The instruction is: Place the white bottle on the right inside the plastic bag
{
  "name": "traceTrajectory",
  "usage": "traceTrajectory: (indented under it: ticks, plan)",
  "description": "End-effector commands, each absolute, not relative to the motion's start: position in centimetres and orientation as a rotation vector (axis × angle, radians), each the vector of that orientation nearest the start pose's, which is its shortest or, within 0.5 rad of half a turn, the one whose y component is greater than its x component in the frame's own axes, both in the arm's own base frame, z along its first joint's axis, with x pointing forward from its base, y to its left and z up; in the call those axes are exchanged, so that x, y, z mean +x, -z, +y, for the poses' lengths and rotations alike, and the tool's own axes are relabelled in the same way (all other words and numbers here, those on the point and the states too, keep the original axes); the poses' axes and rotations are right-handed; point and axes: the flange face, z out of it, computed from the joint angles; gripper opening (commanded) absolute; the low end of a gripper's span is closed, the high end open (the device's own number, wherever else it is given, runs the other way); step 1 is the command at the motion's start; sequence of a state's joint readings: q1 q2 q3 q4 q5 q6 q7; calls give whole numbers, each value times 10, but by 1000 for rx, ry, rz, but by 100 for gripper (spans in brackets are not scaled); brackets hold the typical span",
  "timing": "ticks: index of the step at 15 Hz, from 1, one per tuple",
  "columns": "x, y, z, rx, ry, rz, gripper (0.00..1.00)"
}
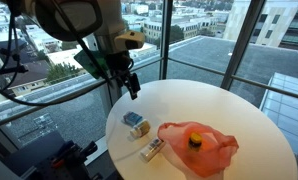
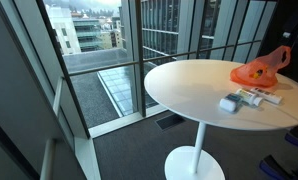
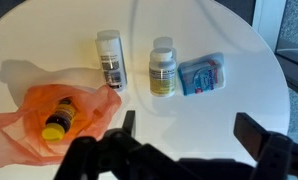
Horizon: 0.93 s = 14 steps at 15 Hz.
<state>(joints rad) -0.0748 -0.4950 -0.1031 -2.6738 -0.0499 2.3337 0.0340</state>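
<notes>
White bottle sits on the table between its twin and the blue packet. Your gripper hovers above, jaws spread. Descend centred across its body, clear of both neighbours.

Arm bent, raised; gripper points down, jaws wide apart, empty; fingers in wrist view.
</notes>
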Motion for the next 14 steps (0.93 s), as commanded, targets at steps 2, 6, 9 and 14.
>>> traceTrajectory:
  ticks: [2, 6, 9, 14]
  plan:
    - [388, -383, -89, -3103, 212, 330, 100]
    - [395, -351, -111, -3070, 202, 376, 100]
    - [396, -321, -132, -3027, 183, 402, 100]
    - [391, -272, -169, -2983, 71, 468, 100]
